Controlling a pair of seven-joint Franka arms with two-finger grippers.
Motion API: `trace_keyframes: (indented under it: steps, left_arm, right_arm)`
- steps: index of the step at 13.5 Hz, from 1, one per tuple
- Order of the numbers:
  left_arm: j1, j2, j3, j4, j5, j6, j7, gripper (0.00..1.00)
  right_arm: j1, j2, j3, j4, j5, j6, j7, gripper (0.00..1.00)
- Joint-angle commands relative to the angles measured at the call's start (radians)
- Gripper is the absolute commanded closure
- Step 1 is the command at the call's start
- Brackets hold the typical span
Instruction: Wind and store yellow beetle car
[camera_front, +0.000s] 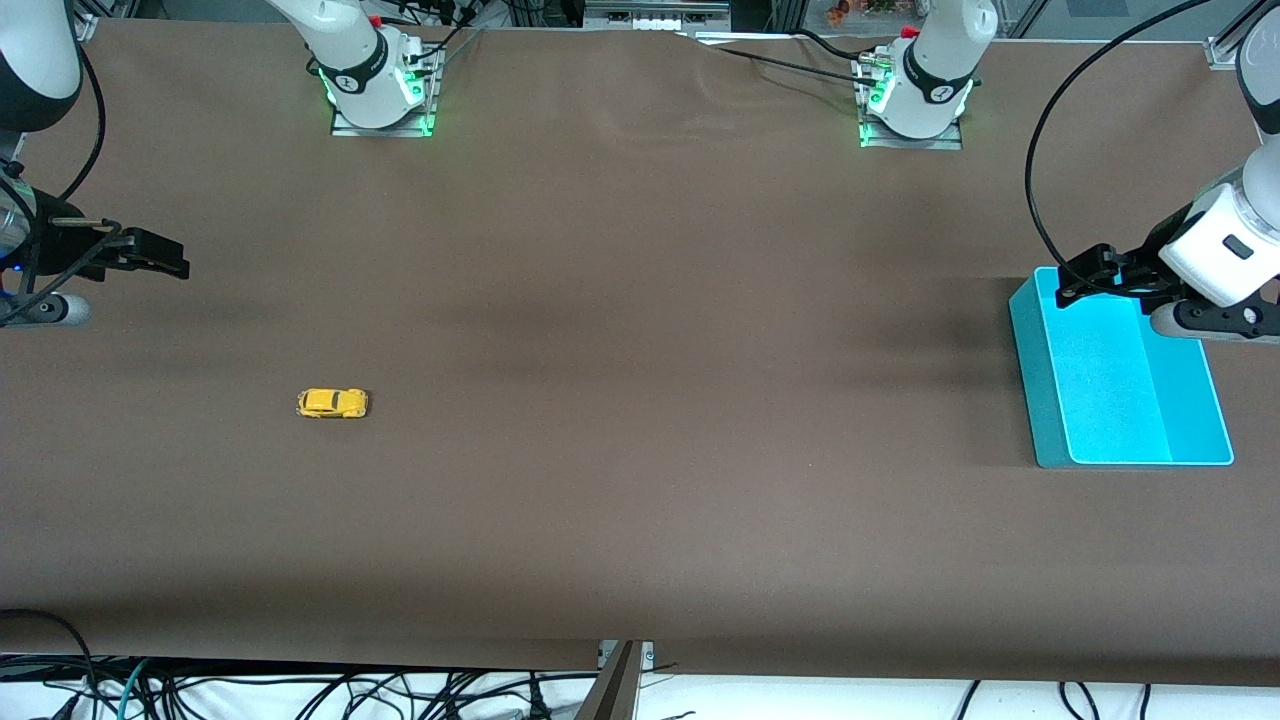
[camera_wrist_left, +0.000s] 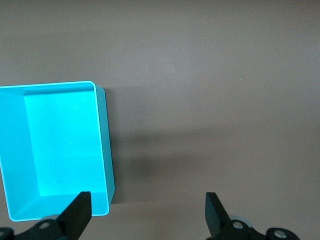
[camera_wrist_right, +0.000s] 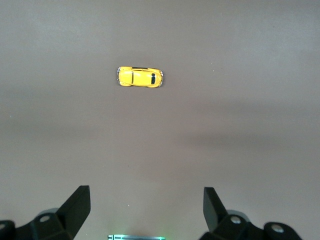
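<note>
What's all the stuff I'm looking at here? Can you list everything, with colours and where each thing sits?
yellow beetle car: one, bright yellow, on its wheels on the table toward the right arm's end
bin: one, turquoise, empty, on the table at the left arm's end
table: one, covered in brown cloth
right gripper: one, black, open, over bare cloth at the right arm's end, holding nothing
left gripper: one, black, open, over the bin's rim, holding nothing
</note>
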Motion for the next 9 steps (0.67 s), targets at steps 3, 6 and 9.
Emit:
trace_keyframes:
  steps: [3,6,9]
  left_arm:
    - [-0.004,-0.002,-0.010,0.019,0.028,-0.027,-0.009,0.00]
    - [-0.001,-0.002,-0.001,0.019,0.023,-0.027,0.000,0.00]
    - [0.004,-0.002,-0.001,0.019,0.023,-0.028,0.002,0.00]
  right_arm:
    - [-0.006,0.007,0.001,0.020,0.004,-0.005,0.006,0.00]
    - [-0.006,0.007,0.001,0.020,0.004,-0.005,0.003,0.00]
    - [-0.006,0.007,0.001,0.020,0.004,-0.003,0.000,0.00]
